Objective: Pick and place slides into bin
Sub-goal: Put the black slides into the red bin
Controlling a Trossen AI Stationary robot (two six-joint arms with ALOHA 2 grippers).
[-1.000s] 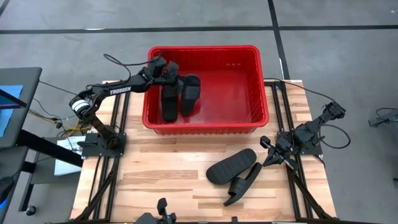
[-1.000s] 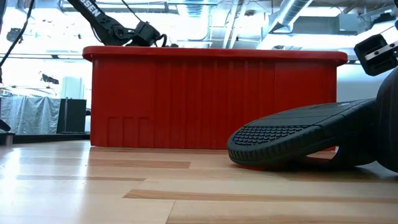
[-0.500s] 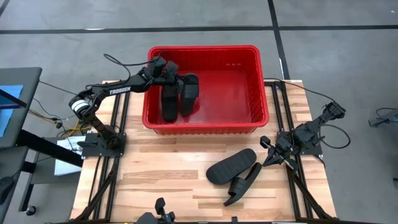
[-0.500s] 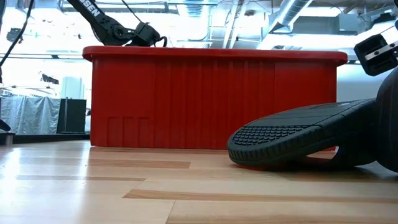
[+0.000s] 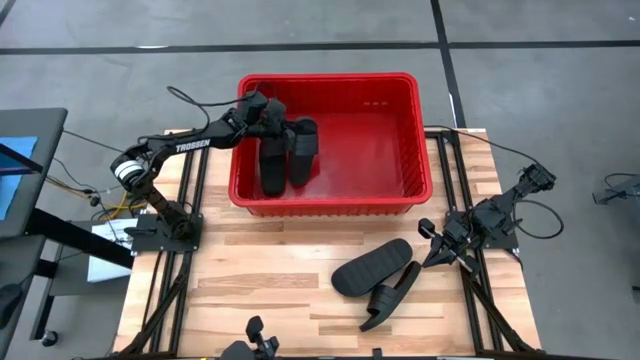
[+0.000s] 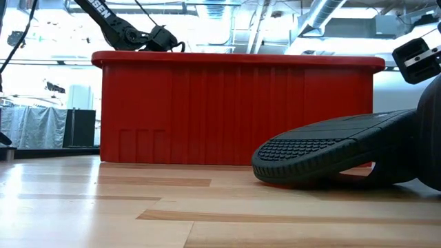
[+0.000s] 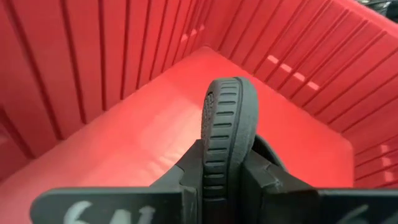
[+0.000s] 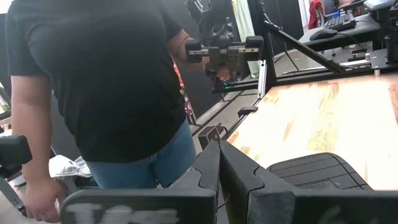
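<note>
Left pincer sits inside the red bin at its left end, fingers clamped on the edge of a black slide; the wrist view shows the ribbed sole rim pinched between them, above the bin floor. In the high view that held slide stands beside a second slide, both in the left half of the bin; whether the two touch is hard to say from above. The rest of the bin floor is bare red plastic.

Right pincer rests at the right edge of the tabletop, fingers pressed together, gripping nothing. Just beside it, toward the tabletop's middle, lie the other two slides: one flat-ish with its sole up, the other overlapping it on the near side. They sit in front of the bin, apart from it.

The low view shows the bin's ribbed wall and a slide's treaded toe raised off the wood. In the right wrist view a person in a black shirt stands beyond the tabletop.
</note>
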